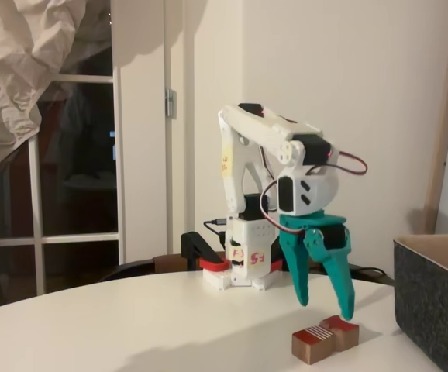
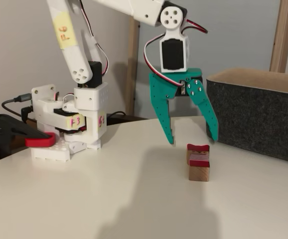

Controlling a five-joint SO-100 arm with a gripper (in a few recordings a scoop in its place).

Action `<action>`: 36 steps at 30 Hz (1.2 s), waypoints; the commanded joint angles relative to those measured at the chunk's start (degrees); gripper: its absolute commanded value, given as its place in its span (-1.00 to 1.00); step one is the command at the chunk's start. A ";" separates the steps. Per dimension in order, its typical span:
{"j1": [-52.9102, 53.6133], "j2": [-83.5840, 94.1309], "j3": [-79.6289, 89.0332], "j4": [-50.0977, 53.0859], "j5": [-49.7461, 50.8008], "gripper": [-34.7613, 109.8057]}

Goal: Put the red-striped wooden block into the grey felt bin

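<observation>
Gripper (image 2: pixel 191 139) hangs just above the red-striped wooden block (image 2: pixel 199 162), green fingers (image 2: pixel 162 113) spread wide apart; block lies on the white tabletop (image 2: pixel 109 189), grey felt bin (image 2: pixel 258 117) nearby.

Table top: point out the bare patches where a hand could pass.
The table is bare in front of the arm's base and left of the red-striped wooden block. It is crowded where the open gripper hangs over the block beside the grey felt bin.
</observation>
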 commanded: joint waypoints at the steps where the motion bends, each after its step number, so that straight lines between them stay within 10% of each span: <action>1: 0.70 -0.70 -1.85 0.00 1.67 -0.09; 36: 2.64 -21.36 -11.51 -1.49 -2.29 -0.15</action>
